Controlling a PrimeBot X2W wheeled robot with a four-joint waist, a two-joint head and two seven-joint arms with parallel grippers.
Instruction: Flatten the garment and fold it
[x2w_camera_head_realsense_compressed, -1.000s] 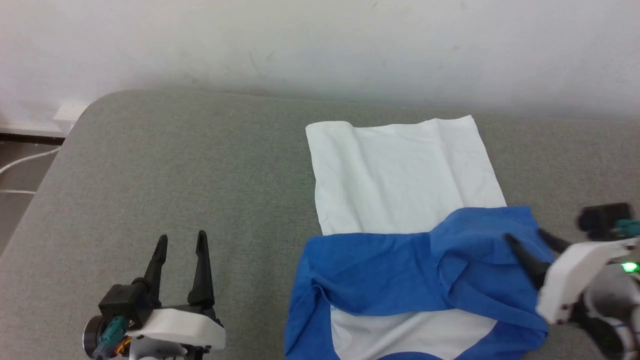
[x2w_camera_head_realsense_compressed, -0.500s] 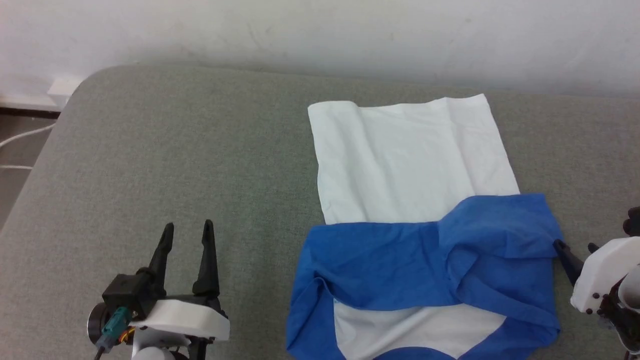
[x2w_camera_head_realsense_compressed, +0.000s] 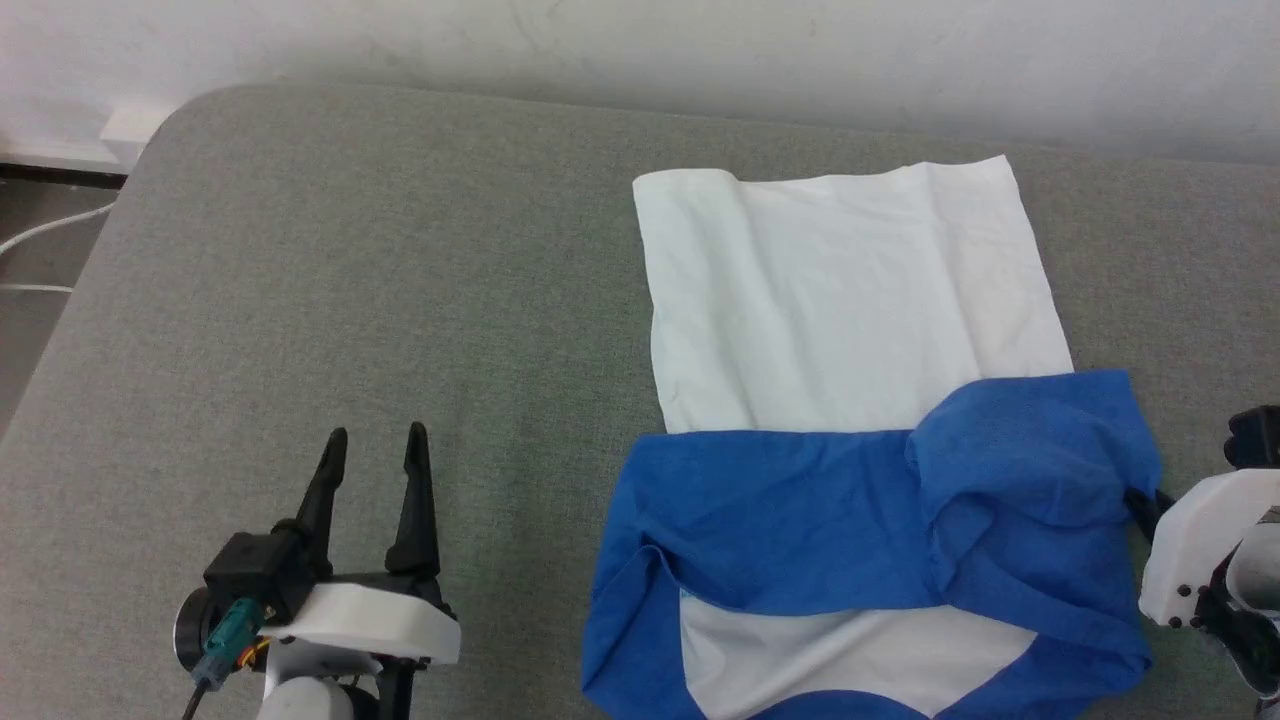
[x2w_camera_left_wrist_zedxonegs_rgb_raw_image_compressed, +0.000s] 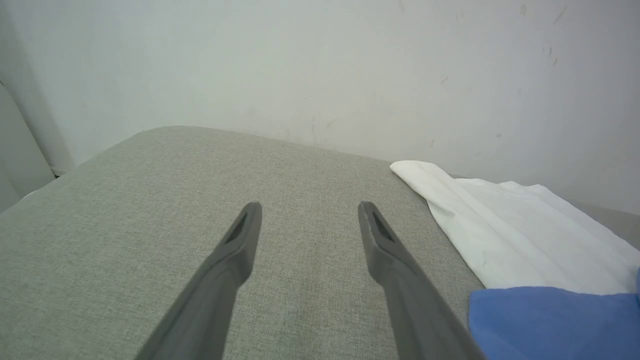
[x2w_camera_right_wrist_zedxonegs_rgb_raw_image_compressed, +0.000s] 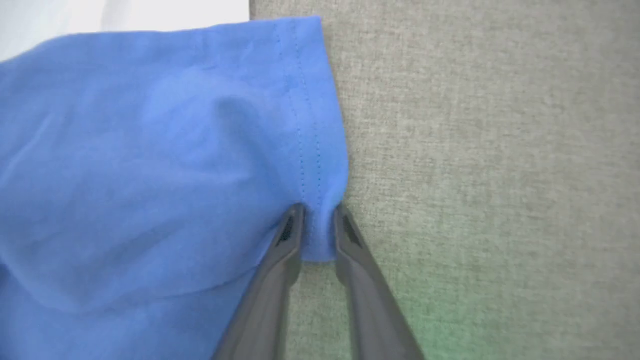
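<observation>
the garment (x2w_camera_head_realsense_compressed: 860, 330) lies on the grey cushion (x2w_camera_head_realsense_compressed: 350, 250), blue sleeves folded across its white body. the right gripper (x2w_camera_right_wrist_zedxonegs_rgb_raw_image_compressed: 317, 217) pinches a sleeve's edge; the left gripper (x2w_camera_head_realsense_compressed: 375, 445), well apart, is spread and empty.

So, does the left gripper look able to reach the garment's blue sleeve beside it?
Probably yes: the left gripper is open and empty, with only bare cushion between it and the garment.
</observation>
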